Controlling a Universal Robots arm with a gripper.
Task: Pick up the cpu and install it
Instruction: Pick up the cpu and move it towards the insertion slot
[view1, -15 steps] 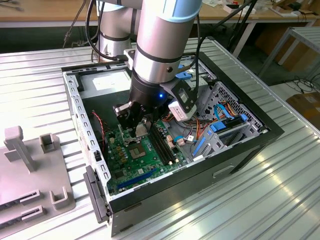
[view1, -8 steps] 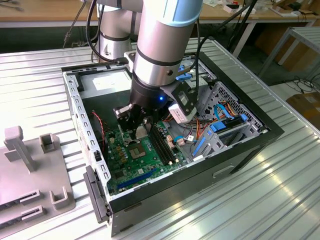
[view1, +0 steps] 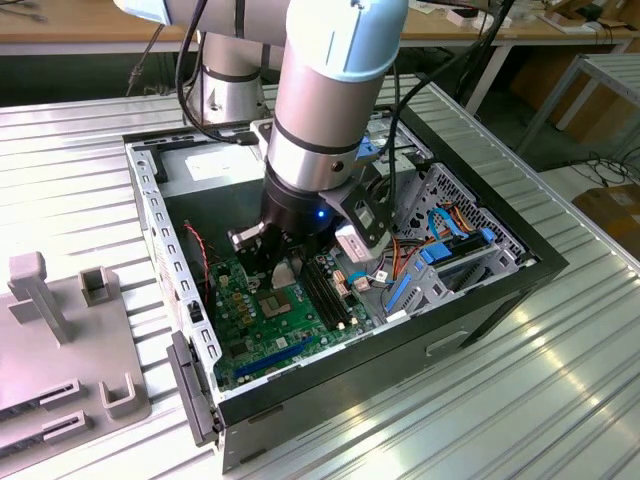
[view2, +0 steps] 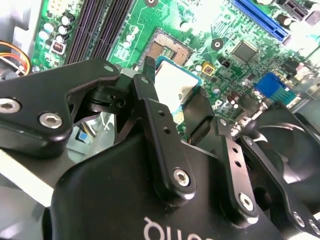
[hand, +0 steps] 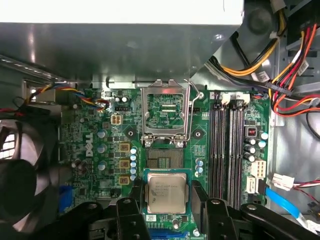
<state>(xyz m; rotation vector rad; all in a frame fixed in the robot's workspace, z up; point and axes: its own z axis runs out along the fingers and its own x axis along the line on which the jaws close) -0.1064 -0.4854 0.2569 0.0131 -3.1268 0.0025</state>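
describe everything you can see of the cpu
The cpu is a small flat square chip: silver-grey metal top with faint print, green rim around it. It sits metal side up, clamped on two opposite edges by the black pincer, above the green motherboard, beside the open socket, not in it.

Arm: a silver and light-blue arm reaches down into the open case.
Case: a black computer case lies open on a ribbed metal table.
Gripper: the black gripper hangs low over the green motherboard, with the small pale cpu at its fingertips.
Memory slots: the long black slots are just beside the gripper, toward the exterior view's right.
Fixture: a grey fixture stands at the exterior view's left, apart from the case.
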